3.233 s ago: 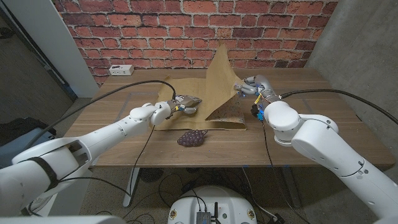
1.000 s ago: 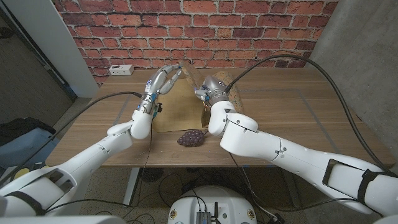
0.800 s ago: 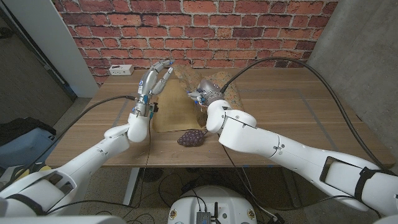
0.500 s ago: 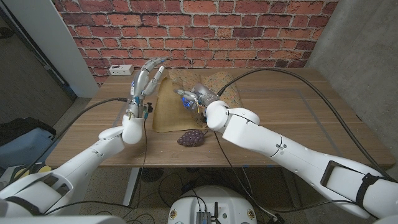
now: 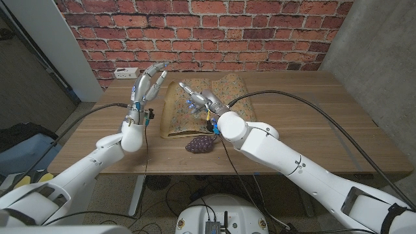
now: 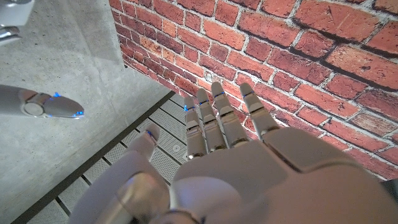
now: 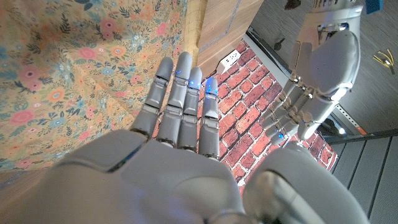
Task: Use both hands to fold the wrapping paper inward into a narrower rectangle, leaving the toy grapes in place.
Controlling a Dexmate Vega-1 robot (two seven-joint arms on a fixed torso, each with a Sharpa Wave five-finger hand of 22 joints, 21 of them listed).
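While the right hand (image 5: pixel 198 101) is hovering with its fingers straight and close together, holding nothing, the wrapping paper (image 5: pixel 224 88) is lying directly beneath and beyond it on the counter (image 5: pixel 312 123). In the right wrist view that hand (image 7: pixel 180 118) is reaching out over the flowered side of the paper (image 7: pixel 56 81), and whether its fingertips are touching the sheet cannot be told. The left hand (image 5: pixel 146 81) is standing raised off the counter, just beside the paper's left edge, fingers spread and pointing up, also holding nothing; in its own wrist view the left hand (image 6: pixel 217 137) is facing the brick wall (image 6: pixel 323 56).

The paper is showing a flowered panel lying over a plain brown one, so it is looking already doubled on one side. It is probably behaving as a light, thin, fairly stiff sheet: it is likely taking a crease well, springing back where it is not pressed, and sliding easily on the smooth wood. The best places to take hold are probably the long free edges near the corners, pinched lightly, with the other hand pressing the fold line flat.

The toy grapes (image 5: pixel 200 143) are sitting on the counter nearer the robot than the right hand, touching or just beside the paper's near edge, and being light they could roll if the sheet is dragged.
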